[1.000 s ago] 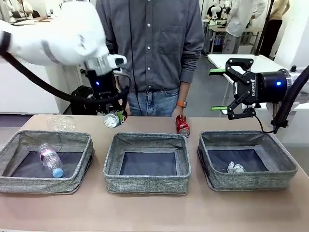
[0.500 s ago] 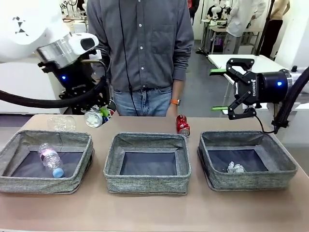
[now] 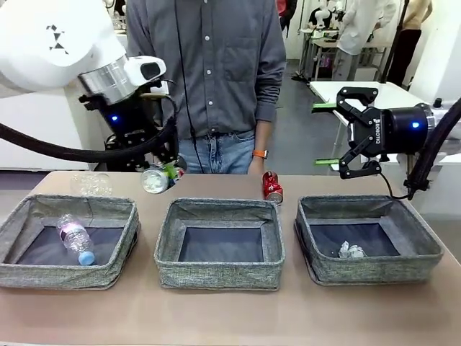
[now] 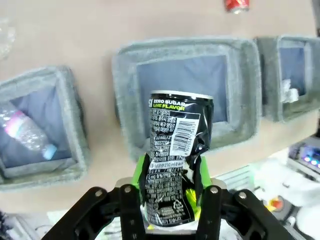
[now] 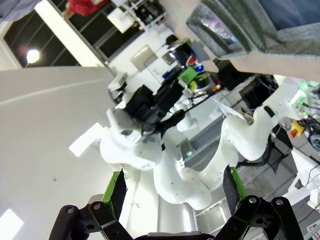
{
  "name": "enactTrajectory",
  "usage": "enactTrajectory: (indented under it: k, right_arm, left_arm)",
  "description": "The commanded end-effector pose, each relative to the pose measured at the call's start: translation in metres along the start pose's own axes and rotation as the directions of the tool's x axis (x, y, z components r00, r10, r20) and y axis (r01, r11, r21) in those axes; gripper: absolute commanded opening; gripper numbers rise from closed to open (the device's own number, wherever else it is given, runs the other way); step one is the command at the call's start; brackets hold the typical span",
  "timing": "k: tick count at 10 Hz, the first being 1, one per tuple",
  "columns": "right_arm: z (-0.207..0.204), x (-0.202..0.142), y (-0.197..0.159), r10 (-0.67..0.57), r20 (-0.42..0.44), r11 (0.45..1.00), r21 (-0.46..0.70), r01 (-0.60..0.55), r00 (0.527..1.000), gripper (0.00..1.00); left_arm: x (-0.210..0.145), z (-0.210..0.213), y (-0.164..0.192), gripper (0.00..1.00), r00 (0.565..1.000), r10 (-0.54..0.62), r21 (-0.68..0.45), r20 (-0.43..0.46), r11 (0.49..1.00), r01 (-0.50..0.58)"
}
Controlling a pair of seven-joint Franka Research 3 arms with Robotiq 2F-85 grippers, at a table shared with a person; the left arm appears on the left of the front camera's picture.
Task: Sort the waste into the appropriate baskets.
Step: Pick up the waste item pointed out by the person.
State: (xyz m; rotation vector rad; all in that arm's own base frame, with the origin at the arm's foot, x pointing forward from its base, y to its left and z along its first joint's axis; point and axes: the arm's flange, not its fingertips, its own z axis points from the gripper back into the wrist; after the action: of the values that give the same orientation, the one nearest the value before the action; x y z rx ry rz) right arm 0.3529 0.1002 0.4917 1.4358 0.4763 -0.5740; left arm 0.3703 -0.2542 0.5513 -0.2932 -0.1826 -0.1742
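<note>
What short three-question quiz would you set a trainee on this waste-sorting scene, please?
1. True or false: the left arm's jaws grip the black-and-white can above the table.
2. Which basket holds the pink-labelled bottle? A. left basket B. middle basket C. right basket
3. How many waste items lie on the table outside the baskets?
Key: 1. True. 2. A. 3. Two: the clear bottle and the red can.
</note>
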Motion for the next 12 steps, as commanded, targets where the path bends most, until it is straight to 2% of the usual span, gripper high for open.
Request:
enactTrajectory:
  k: [1,2,3,4,5,6,8,10,11,12]
  right_arm:
    - [-0.002,-0.003,0.004,-0.007,-0.014,1.0,0.017,0.007,1.0,1.0]
    - [-0.002,-0.003,0.004,-0.007,-0.014,1.0,0.017,0.007,1.0,1.0]
    - [-0.002,-0.003,0.004,-0.007,-0.014,1.0,0.017,0.007,1.0,1.0]
    - [-0.002,-0.003,0.004,-0.007,-0.014,1.0,0.017,0.007,1.0,1.0]
    - [-0.002,-0.003,0.004,-0.007,-0.014,1.0,0.017,0.007,1.0,1.0]
    - [-0.002,-0.003,0.004,-0.007,-0.014,1.0,0.017,0.007,1.0,1.0]
    - [-0.002,-0.003,0.004,-0.007,-0.014,1.0,0.017,0.007,1.0,1.0]
    - [-0.002,-0.003,0.004,-0.007,-0.014,1.0,0.017,0.007,1.0,1.0]
    - [-0.002,-0.003,0.004,-0.007,-0.014,1.0,0.017,0.007,1.0,1.0]
    - [-0.002,-0.003,0.004,-0.007,-0.014,1.0,0.017,0.007,1.0,1.0]
  left_arm:
    - [0.023,0.035,-0.085,0.44,0.993,0.049,-0.021,0.103,0.999,-0.047]
    - [0.023,0.07,-0.127,0.44,0.995,-0.001,-0.039,0.102,0.999,0.005]
    - [0.024,0.102,-0.151,0.44,0.995,-0.065,-0.077,0.077,0.995,0.071]
    - [0.03,0.121,-0.168,0.44,0.995,-0.045,0.015,0.093,0.999,0.044]
    - [0.035,0.142,-0.182,0.44,0.991,-0.104,0.024,0.081,0.994,0.103]
    - [0.045,0.167,-0.19,0.44,0.989,-0.114,0.034,0.089,0.993,0.112]
    - [0.047,0.187,-0.189,0.44,0.987,-0.148,0.016,0.057,0.989,0.148]
    - [0.037,0.201,-0.175,0.44,0.987,-0.14,0.118,0.079,0.984,0.131]
    - [0.044,0.186,-0.18,0.44,0.989,-0.128,0.019,0.07,0.992,0.126]
    - [0.044,0.186,-0.18,0.44,0.989,-0.128,0.019,0.07,0.992,0.126]
